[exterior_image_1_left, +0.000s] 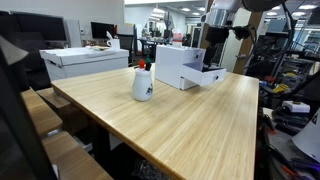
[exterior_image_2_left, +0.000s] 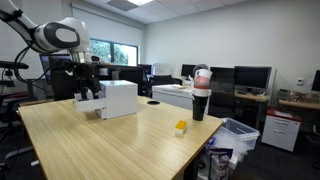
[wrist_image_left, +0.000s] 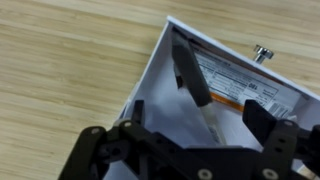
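My gripper (wrist_image_left: 200, 122) hangs open just above the pulled-out drawer (wrist_image_left: 152, 72) of a small white box (exterior_image_1_left: 178, 62), with its fingers (wrist_image_left: 135, 112) spread and nothing between them. In the drawer lies a pen (wrist_image_left: 190, 70) with a black cap and a pale barrel, beside a printed label (wrist_image_left: 245, 88). A small metal knob (wrist_image_left: 263, 54) sticks out at the drawer's front. In both exterior views the gripper (exterior_image_1_left: 214, 45) (exterior_image_2_left: 90, 85) stands over the drawer (exterior_image_1_left: 207, 76) (exterior_image_2_left: 93, 108) at the far end of the wooden table (exterior_image_1_left: 190, 125).
A white jar with a red top (exterior_image_1_left: 143, 83), which also shows as a dark cup (exterior_image_2_left: 201, 97), stands on the table. A small yellow object (exterior_image_2_left: 181, 127) lies near the table's edge. A large white box (exterior_image_1_left: 85, 60) sits behind; desks and monitors surround the table.
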